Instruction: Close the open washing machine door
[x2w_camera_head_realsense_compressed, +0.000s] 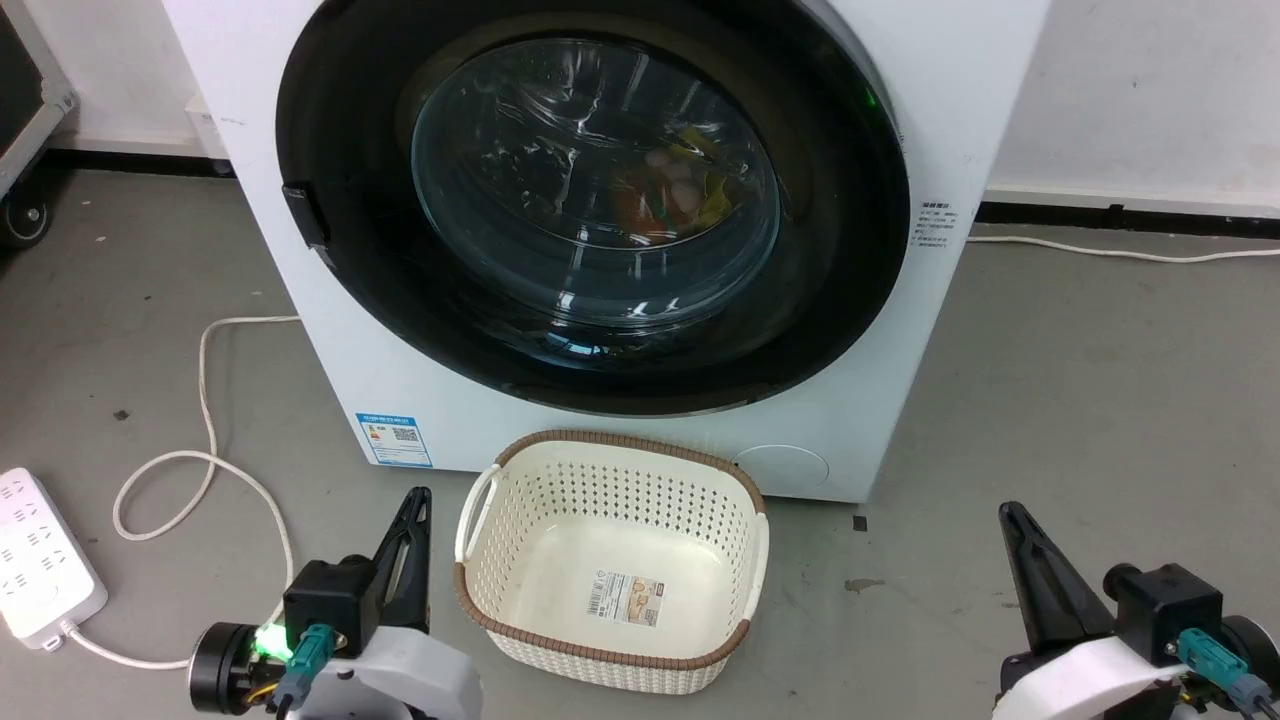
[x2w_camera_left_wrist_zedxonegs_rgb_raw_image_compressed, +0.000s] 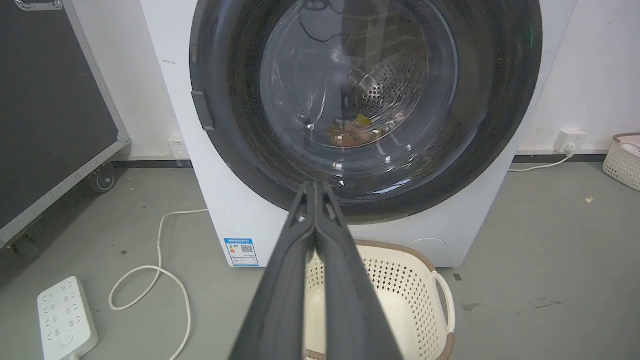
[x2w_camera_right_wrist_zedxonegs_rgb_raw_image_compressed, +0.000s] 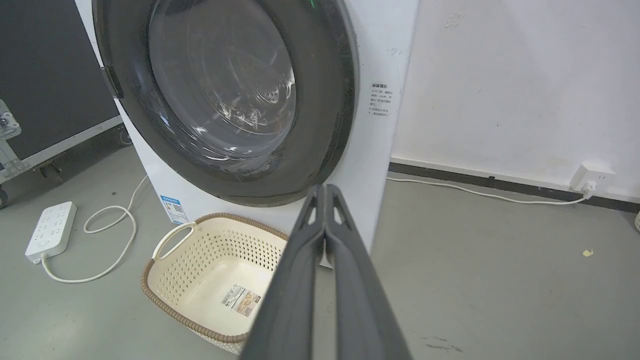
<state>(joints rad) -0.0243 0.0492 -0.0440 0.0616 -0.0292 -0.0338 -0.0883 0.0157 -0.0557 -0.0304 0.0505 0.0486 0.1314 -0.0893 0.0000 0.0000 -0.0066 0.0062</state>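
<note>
Washing machine (x2w_camera_head_realsense_compressed: 340, 340): white, front-loading, standing on a grey floor.
Washing machine door (x2w_camera_head_realsense_compressed: 595, 195): round, nearly as wide as the machine. It has a wide glossy black rim, a bulging clear glass bowl at the centre and a dark tab (x2w_camera_head_realsense_compressed: 305, 215) on its left edge. It lies flat against the machine's front, and coloured items show through the glass.
Basket (x2w_camera_head_realsense_compressed: 620, 440): cream, perforated, brown-trimmed, just before the machine.
Power strip (x2w_camera_head_realsense_compressed: 40, 570): white, at far left.
Left gripper (x2w_camera_head_realsense_compressed: 419, 497), right gripper (x2w_camera_head_realsense_compressed: 1008, 512): both clenched, holding nothing, low beside the basket.
</note>
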